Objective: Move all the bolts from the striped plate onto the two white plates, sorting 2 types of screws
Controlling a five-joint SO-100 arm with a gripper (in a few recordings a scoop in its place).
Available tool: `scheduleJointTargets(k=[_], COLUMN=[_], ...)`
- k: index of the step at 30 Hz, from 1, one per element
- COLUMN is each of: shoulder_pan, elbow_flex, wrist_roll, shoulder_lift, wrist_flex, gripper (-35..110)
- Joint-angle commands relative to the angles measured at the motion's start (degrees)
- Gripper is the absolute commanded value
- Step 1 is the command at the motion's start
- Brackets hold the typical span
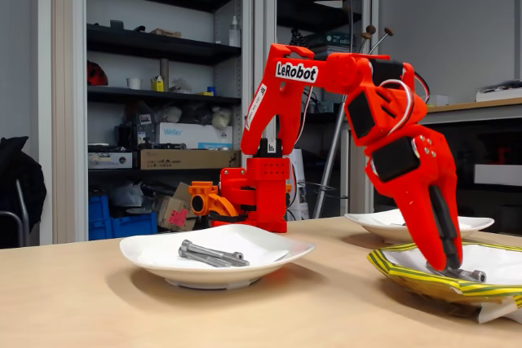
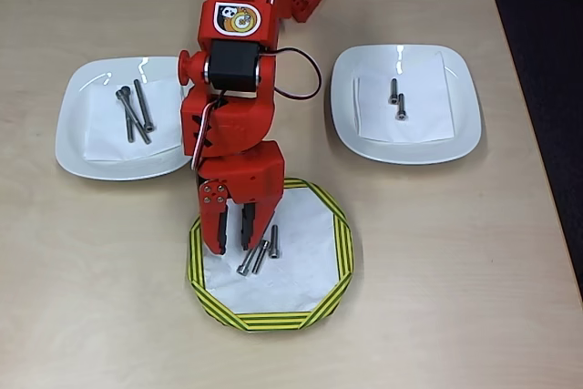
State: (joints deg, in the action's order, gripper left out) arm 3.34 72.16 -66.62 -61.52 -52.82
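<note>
We see fingers narrowly apart, holding nothing, low over striped plate beside 3 bolts. Next we should close on 1 bolt.

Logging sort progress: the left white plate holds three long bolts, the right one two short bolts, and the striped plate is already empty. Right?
Not quite. The overhead view shows the striped plate still holds three bolts, beside the gripper. The rest stands.

Bright, even indoor light; soft shadows under plates, both views sharp.
</note>
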Motion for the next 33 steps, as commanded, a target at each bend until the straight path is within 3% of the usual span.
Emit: scheduleJointTargets(k=[1, 33], shoulder_pan=[-0.6, -0.9], elbow_flex=[-2.2, -4.7], wrist_roll=[-1.3, -4.6], shoulder_lift=[-1.8, 8.5], wrist_flex=[-0.5, 1.5], gripper=[10, 7])
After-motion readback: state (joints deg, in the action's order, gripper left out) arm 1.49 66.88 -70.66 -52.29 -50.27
